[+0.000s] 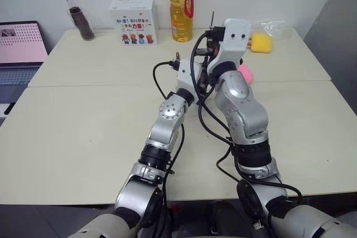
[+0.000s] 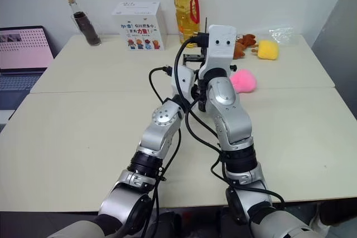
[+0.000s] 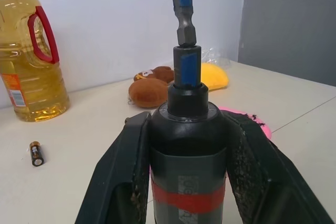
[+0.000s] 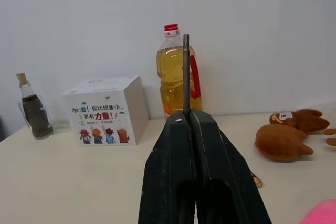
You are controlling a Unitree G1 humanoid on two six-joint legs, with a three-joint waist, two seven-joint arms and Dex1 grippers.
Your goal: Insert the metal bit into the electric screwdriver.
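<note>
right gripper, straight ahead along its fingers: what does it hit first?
Probably the oil bottle. The right gripper, shut on the metal bit, points over the table toward the back wall, and the bit's line falls across the bottle. Depth is unclear; it may pass above, since the gripper tilts upward.

A laptop [image 1: 19, 48] sits beyond the left edge of the table. Along the back wall, from left to right, stand a corked bottle [image 1: 81, 18], a box [image 1: 134, 19] and an oil bottle [image 1: 181, 6]. To the right of the oil bottle lie a brown plush toy [image 2: 244, 44] and a sponge [image 2: 268, 49], with a round plush [image 2: 244, 81] in front of them. A small battery [image 3: 35, 152] lies before the oil bottle.
</note>
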